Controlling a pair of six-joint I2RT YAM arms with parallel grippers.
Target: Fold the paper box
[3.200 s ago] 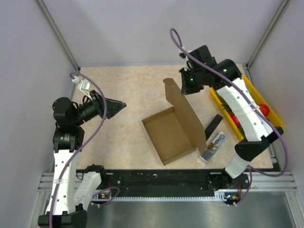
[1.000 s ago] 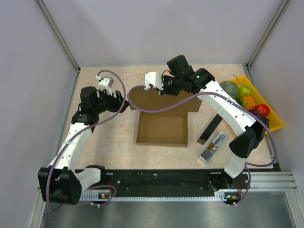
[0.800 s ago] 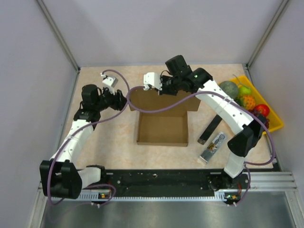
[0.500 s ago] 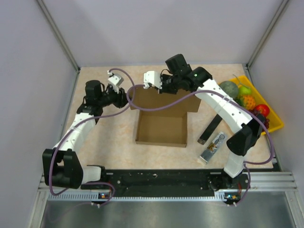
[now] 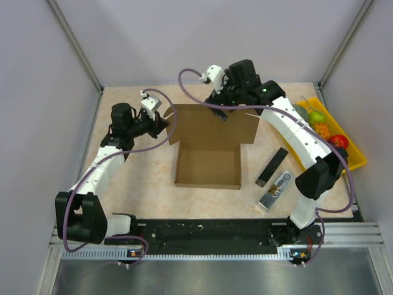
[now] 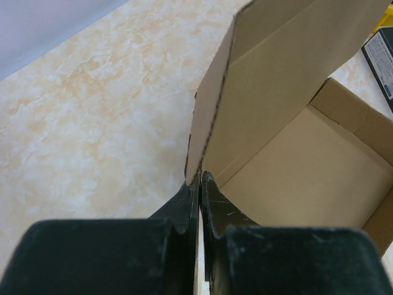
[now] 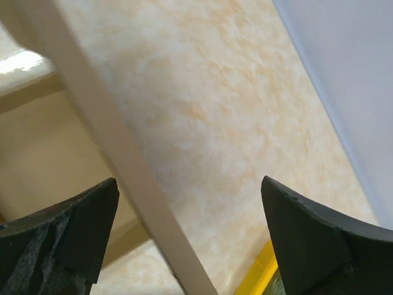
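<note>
as its flap stands upright, the paper box (image 5: pixel 207 166) is pinched by the left gripper (image 6: pixel 200 184).
the right gripper (image 7: pixel 187 192) is spread wide astride the flap's long top edge.

You're working in a lab test cell: plain grey panels (image 5: pixel 184 37) wall the marbled table's (image 5: pixel 147 181) far and side edges, with an aluminium rail (image 5: pixel 344 232) along its near edge.

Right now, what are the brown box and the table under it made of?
The paper box looks like plain brown cardboard: matte, with creased folds and thin raw edges. The table has a smooth, beige, marble-patterned top, maybe laminate rather than stone; I cannot tell.
</note>
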